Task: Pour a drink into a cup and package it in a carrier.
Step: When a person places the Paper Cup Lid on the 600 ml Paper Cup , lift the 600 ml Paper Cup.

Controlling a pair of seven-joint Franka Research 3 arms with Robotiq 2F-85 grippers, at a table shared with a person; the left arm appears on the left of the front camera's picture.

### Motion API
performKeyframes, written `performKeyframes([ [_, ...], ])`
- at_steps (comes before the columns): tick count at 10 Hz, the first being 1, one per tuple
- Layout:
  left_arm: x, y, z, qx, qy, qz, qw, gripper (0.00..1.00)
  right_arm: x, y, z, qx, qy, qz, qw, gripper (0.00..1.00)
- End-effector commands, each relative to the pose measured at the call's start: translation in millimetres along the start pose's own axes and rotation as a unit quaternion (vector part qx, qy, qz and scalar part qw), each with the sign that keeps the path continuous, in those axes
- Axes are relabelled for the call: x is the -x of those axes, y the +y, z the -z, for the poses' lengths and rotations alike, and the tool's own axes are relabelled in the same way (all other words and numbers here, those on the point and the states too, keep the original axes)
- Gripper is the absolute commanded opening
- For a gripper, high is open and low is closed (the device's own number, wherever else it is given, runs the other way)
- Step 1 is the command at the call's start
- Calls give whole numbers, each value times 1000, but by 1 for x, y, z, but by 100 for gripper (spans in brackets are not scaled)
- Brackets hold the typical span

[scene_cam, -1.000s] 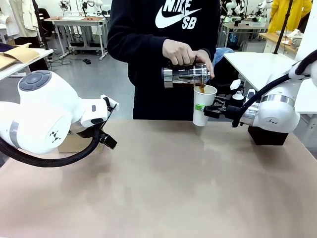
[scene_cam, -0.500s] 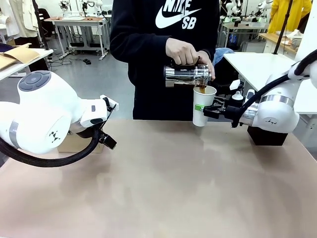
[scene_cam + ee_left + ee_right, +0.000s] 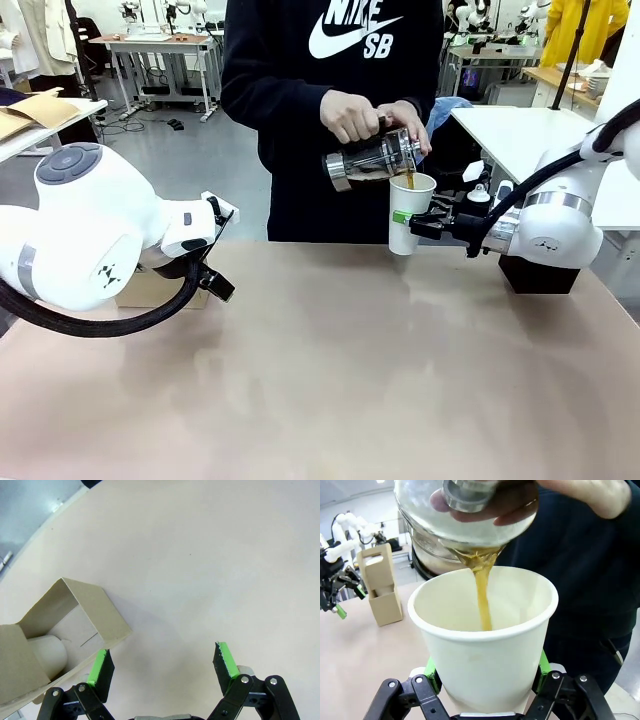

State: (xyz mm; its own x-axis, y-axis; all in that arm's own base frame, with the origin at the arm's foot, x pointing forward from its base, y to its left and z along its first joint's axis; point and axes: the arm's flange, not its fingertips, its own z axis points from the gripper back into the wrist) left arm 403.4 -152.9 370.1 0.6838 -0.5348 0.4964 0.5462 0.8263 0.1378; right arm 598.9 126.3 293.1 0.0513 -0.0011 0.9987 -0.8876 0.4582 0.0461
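A person's hand (image 3: 352, 112) tips a clear glass jar (image 3: 368, 160) over the white paper cup (image 3: 410, 212), and a thin brown stream of the drink (image 3: 483, 597) runs into it. My right gripper (image 3: 404, 217) is shut on the cup's side and holds it above the table's far edge. In the right wrist view the cup (image 3: 490, 650) sits between my green pads (image 3: 433, 676), with the jar (image 3: 465, 520) just above its rim. My left gripper (image 3: 162, 662) hangs open over bare table, right of the brown cardboard carrier (image 3: 70, 625). Behind my left arm stands the carrier (image 3: 148, 291).
A black box (image 3: 540, 275) sits under my right arm at the table's right edge. Something white and rounded (image 3: 47, 652) rests in one slot of the carrier. The person stands at the far side, and a white table (image 3: 520, 125) is behind on the right.
The person has tilted the jar, which was level a second ago; its metal end now sits lower to the left. Both arms and the cup have stayed still.
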Motion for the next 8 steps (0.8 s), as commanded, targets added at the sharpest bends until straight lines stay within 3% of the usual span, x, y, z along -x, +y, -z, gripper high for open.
performKeyframes([
  [1, 0, 1, 0, 1, -1, -1, 1000, 100, -2, 1, 3, 5, -8, -2, 1000, 81],
  [8, 0, 1, 0, 1, -1, -1, 1000, 100, -2, 1, 3, 5, -8, -2, 1000, 81],
])
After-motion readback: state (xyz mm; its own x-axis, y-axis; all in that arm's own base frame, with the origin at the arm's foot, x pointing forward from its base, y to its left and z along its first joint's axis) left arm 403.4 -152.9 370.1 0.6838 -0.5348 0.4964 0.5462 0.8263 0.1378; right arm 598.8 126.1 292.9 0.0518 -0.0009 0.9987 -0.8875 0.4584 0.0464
